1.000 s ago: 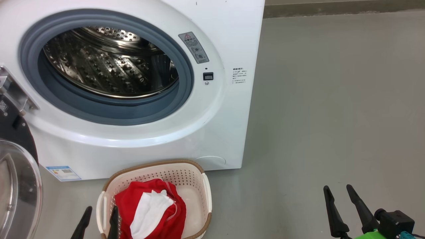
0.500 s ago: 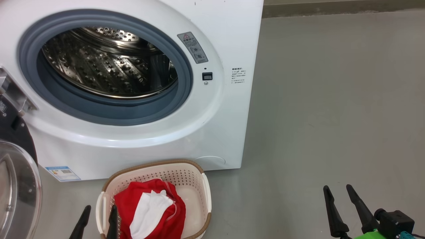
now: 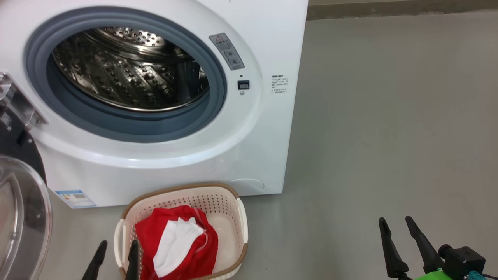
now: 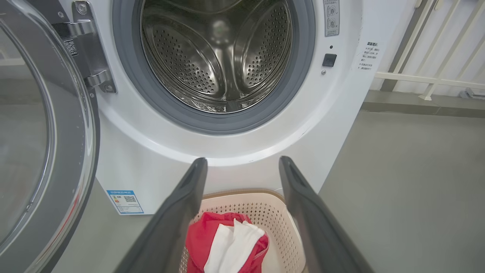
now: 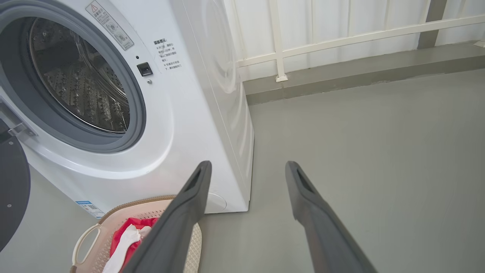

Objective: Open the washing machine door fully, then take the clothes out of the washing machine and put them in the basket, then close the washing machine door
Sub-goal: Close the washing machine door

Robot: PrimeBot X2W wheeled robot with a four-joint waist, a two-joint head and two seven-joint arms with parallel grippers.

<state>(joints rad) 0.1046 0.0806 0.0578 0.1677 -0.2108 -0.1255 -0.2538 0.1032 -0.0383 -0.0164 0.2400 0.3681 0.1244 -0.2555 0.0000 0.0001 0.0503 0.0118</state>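
Clothes (image 3: 175,241) still in basket (image 3: 179,188); view shifted slightly; door (image 3: 23,217) still open

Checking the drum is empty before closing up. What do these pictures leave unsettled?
- Drum, head view: its lowest front part is hidden behind the gasket lip.
- Washing machine door, head and left wrist views: cut off by the left edge.
- Basket, head view: floor partly covered by the clothes.
- Printed text beside the opening: too small to read.
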